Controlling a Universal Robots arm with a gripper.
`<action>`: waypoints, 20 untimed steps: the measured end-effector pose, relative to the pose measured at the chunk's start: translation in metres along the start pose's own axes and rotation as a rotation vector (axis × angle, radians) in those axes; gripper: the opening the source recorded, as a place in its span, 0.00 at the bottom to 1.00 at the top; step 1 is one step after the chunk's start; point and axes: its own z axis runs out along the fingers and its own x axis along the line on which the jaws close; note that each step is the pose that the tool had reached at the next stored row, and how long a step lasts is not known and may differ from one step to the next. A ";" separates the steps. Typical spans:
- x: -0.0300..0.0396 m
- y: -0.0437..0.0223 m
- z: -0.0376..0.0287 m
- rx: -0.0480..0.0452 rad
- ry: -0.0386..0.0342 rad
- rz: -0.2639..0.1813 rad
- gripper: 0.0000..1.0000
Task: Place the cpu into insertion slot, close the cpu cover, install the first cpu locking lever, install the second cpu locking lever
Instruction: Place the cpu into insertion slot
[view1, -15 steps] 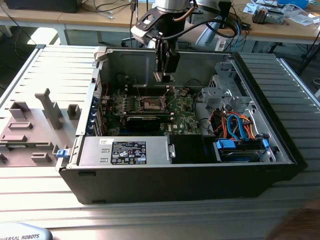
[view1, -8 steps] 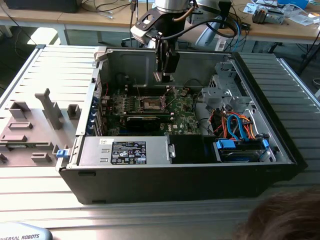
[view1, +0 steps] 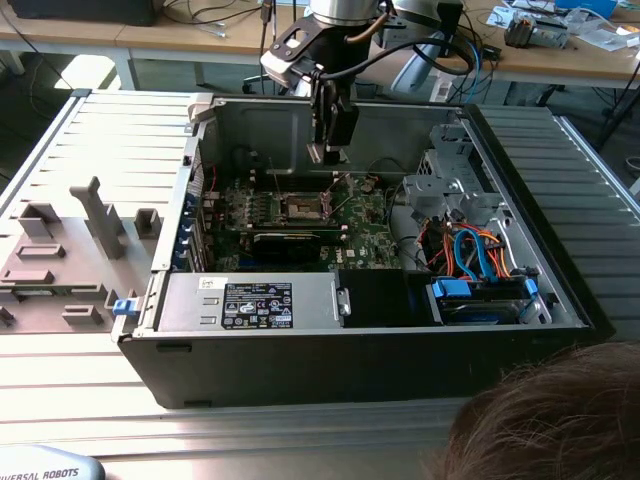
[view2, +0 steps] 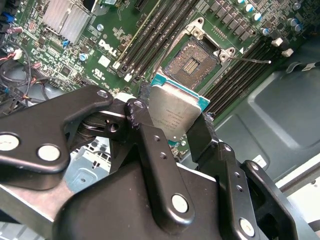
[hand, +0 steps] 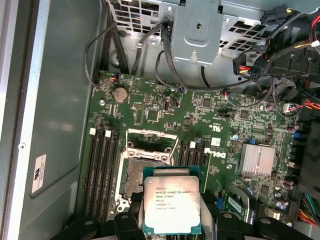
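First wrist view: print-lettered cpu

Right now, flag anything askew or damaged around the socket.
Nothing stands out. The flat square silver-topped cpu is gripped squarely in the black pincer, off the green board, and the square dark-centred insertion slot lies open with nothing in it.

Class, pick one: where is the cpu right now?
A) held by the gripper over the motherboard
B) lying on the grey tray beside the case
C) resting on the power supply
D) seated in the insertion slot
A: in both wrist views the gripper is shut on the cpu, and the insertion slot is empty.
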 end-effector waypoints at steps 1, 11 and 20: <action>0.0000 0.0000 0.0000 0.0001 0.0000 0.001 0.54; 0.0000 0.0000 0.0002 0.0012 -0.0009 0.013 0.54; 0.0000 0.0000 0.0004 0.0025 -0.0020 0.028 0.54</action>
